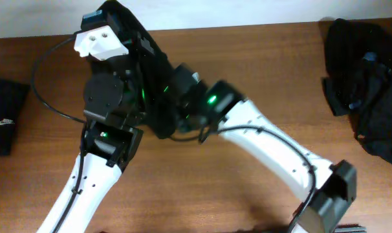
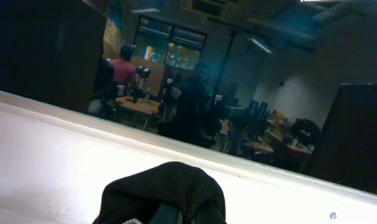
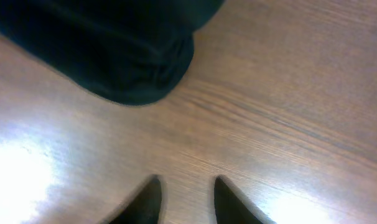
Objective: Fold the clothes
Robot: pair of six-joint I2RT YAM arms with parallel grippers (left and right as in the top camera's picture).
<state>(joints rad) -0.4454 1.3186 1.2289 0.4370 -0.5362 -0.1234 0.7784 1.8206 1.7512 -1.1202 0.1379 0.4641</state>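
Observation:
My left gripper (image 2: 176, 219) is shut on a black garment (image 2: 163, 186), whose knit fabric bulges up over the jaws and hides them. This wrist is tilted up, facing the room beyond the table. Overhead, both arms meet left of the table's middle, with dark cloth (image 1: 154, 97) hanging between them. My right gripper (image 3: 187, 186) hovers high above bare wood, its dark fingertips a little apart with nothing between them. A bunched end of the black garment (image 3: 120, 56) lies ahead and left of it.
A loose heap of black clothes (image 1: 367, 84) sits at the table's right edge. A folded black garment with a small white logo (image 1: 3, 120) lies at the left edge. The brown wooden table (image 1: 261, 58) ends at a pale wall behind.

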